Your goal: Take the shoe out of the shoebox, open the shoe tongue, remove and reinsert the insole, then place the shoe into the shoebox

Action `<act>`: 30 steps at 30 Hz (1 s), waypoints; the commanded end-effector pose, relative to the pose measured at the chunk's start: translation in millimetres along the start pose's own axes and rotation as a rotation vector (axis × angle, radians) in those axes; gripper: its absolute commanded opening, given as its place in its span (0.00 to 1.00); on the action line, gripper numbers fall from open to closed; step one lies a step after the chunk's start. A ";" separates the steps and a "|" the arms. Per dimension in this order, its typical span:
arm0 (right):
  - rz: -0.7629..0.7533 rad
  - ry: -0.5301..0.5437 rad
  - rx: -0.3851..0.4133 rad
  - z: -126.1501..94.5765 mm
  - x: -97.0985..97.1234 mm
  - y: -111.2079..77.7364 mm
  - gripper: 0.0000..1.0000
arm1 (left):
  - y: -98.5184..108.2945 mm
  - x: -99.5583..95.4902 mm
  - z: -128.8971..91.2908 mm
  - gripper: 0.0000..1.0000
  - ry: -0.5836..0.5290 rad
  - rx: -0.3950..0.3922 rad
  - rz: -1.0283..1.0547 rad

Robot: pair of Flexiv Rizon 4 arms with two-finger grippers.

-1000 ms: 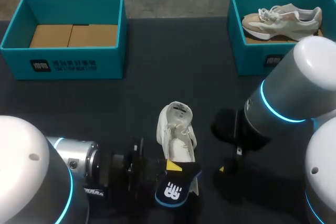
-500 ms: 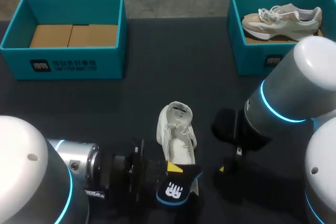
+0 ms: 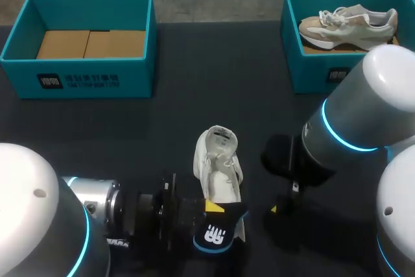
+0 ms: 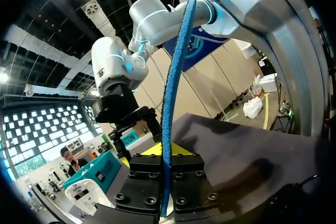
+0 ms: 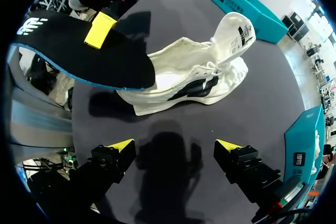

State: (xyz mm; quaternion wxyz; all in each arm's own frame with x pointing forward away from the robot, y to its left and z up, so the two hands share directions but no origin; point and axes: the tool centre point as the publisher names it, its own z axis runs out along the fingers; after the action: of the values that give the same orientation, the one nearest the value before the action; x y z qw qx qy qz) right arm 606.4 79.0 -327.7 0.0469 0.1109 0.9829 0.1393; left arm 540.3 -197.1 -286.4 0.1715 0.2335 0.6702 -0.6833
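Your left gripper (image 4: pixel 167 157) pinches the one insole (image 4: pixel 171 98) edge-on between its fingers, its black top face showing just above the near end of the white shoe (image 3: pixel 219 165). That shoe lies on the dark table (image 3: pixel 214 82), outside both boxes. Your right gripper (image 5: pixel 176 145) hangs over bare table with its fingers spread wide and nothing between them; the white shoe is just to the left of it. You have two teal shoeboxes: the left shoebox (image 3: pixel 91 77) holds cardboard, the right shoebox (image 3: pixel 310 69) a beige shoe (image 3: pixel 347 23). Two shoes in all.
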 end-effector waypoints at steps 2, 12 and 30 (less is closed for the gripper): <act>0.001 -0.002 -0.002 1.6 1.2 -0.3 1.00 | 1.1 0.8 2.8 0.00 -0.009 -0.007 0.002; 0.001 -0.002 -0.002 1.6 1.2 -0.3 1.00 | 5.6 0.1 1.3 0.00 -0.022 -0.020 0.007; 0.001 -0.002 -0.002 1.6 1.2 -0.3 1.00 | 23.1 -4.6 -5.5 0.00 -0.048 -0.033 -0.023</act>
State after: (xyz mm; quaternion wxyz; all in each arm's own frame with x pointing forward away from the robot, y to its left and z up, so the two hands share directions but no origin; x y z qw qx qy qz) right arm 606.4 79.0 -327.8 0.0469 0.1108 0.9829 0.1393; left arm 555.5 -190.6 -300.2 0.1826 0.2067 0.6800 -0.6793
